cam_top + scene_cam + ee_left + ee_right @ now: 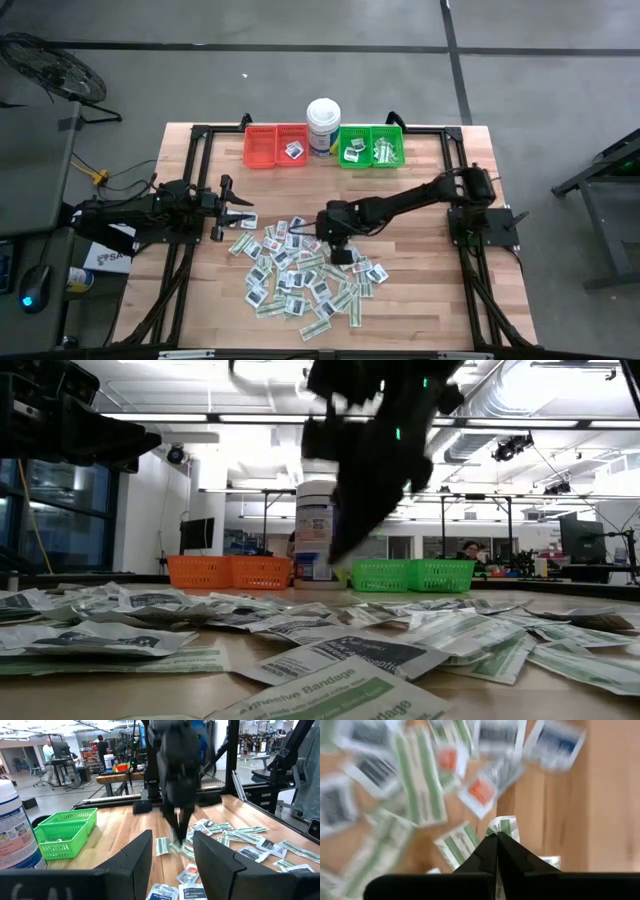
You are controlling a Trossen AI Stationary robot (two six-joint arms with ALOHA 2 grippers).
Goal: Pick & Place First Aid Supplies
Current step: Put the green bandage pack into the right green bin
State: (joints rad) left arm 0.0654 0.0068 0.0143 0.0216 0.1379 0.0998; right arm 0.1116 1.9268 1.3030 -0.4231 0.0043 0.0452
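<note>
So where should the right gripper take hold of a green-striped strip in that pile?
By one short end, from straight above. The strips lie flat on the table, so only a thin edge offers itself. The right gripper is shut on one strip's tip this way.

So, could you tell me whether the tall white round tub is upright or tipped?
Upright: the tall white round tub stands on its base between the red bin and green bin.
</note>
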